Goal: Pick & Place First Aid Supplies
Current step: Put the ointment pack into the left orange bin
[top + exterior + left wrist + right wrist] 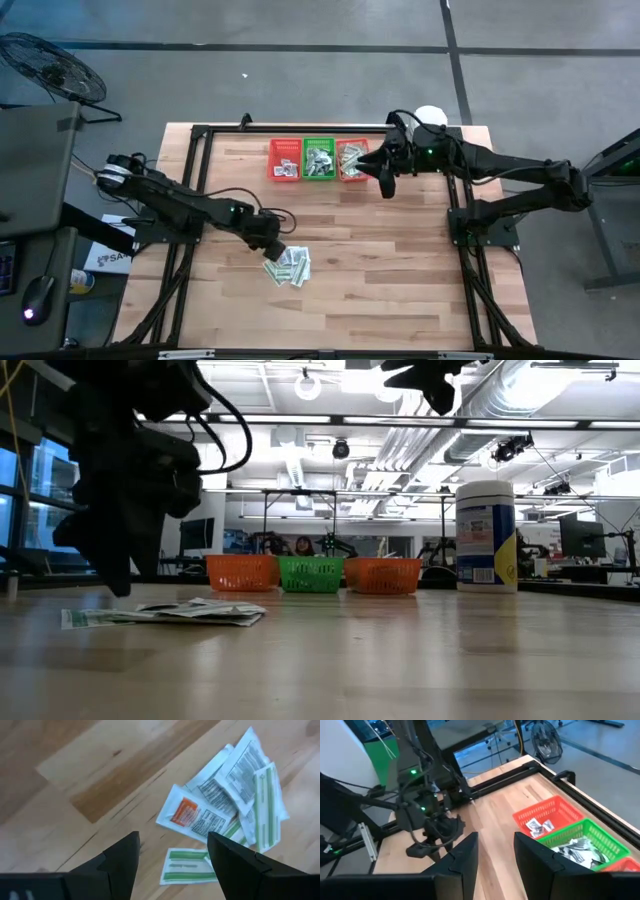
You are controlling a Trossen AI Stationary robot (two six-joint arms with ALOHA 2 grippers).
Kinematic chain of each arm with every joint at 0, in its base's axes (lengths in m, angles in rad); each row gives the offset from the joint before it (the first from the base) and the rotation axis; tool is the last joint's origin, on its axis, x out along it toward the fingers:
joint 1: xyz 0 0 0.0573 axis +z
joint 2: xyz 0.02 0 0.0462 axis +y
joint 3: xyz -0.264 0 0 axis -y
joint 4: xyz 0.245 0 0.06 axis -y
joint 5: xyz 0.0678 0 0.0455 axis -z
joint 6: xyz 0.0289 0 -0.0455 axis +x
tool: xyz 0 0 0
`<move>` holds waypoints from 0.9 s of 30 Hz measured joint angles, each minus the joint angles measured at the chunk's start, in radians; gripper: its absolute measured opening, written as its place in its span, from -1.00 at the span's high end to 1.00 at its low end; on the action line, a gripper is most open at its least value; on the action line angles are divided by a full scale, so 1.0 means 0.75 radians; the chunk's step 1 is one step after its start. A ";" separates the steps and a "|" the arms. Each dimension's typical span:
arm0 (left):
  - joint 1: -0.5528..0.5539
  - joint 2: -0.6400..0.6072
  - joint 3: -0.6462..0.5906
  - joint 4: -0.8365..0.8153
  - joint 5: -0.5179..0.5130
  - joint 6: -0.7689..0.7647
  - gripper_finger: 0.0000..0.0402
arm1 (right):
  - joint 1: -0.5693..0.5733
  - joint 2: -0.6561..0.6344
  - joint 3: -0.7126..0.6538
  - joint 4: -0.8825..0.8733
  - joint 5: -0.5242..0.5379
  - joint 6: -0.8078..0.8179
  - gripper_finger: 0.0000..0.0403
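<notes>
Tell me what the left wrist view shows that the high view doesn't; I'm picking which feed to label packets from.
Only the left wrist view: print on the packets, one with an orange patch, and the left gripper with its fingers apart and empty. Only the high view: three baskets, the tub, the right gripper beside the baskets. Both: the loose pile on the table.

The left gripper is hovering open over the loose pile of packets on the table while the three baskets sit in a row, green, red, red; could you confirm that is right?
Not quite: the green basket sits in the middle of the row, between the two red baskets, as the high view shows. The rest holds: the left gripper is open over the loose packets on the table.
</notes>
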 joint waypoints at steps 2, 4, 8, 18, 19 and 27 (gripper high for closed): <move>-0.003 0.031 0.001 0.025 0.001 -0.020 -0.14 | 0.019 -0.002 0.000 -0.010 0.020 -0.002 0.41; -0.003 0.060 0.001 0.028 0.001 -0.033 -0.14 | 0.038 -0.002 0.000 -0.016 0.028 -0.004 0.41; -0.002 0.106 0.004 0.060 0.020 -0.054 -0.14 | 0.066 -0.002 0.000 -0.022 0.046 -0.010 0.41; -0.003 0.136 0.001 0.111 0.038 -0.073 -0.14 | 0.107 -0.001 0.000 -0.036 0.059 -0.009 0.41; -0.003 0.137 0.001 0.120 0.042 -0.073 -0.14 | 0.107 -0.001 0.000 -0.036 0.059 -0.009 0.41; -0.003 0.140 0.000 0.144 0.033 -0.103 -0.14 | 0.107 -0.001 0.000 -0.040 0.058 -0.007 0.41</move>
